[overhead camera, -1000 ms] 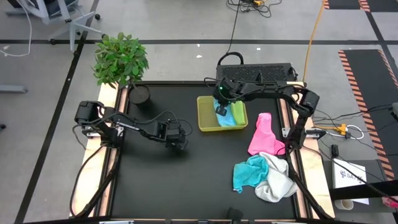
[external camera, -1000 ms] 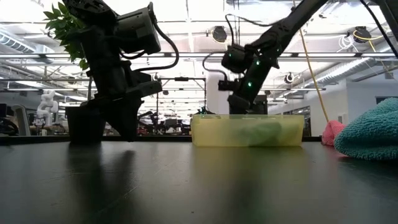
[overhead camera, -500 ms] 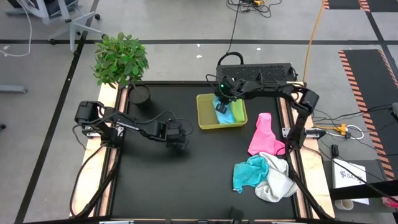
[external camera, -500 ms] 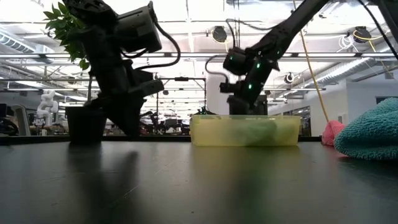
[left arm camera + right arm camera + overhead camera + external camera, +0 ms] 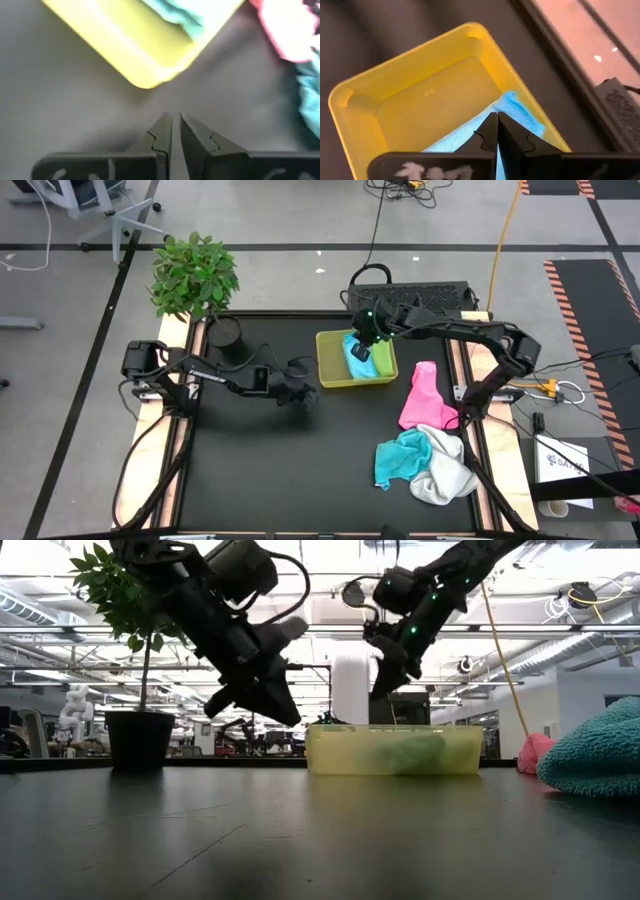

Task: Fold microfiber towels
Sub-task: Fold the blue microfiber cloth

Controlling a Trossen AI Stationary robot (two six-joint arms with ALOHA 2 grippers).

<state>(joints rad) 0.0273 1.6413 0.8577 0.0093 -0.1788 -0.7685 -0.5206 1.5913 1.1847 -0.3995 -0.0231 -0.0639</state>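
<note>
Right gripper [image 5: 362,352] hangs shut and empty above the tray [image 5: 330,370], toward one o'clock from the table's centre.

Its closed fingers sit over the folded light blue towel [image 5: 372,364] lying in that tray, which looks like a finished fold stored out of the way. Left gripper [image 5: 305,394], fingers nearly together and holding nothing, sits low at about nine o'clock from the tray. Three unfolded cloths wait on the right side: the pink towel [image 5: 421,397] at three o'clock, and the teal towel [image 5: 399,455] touching the white towel [image 5: 444,470] at five o'clock. A potted plant [image 5: 194,275] stands at eleven o'clock, clear of both arms; a lime green towel lies in the tray beside the light blue one.
</note>
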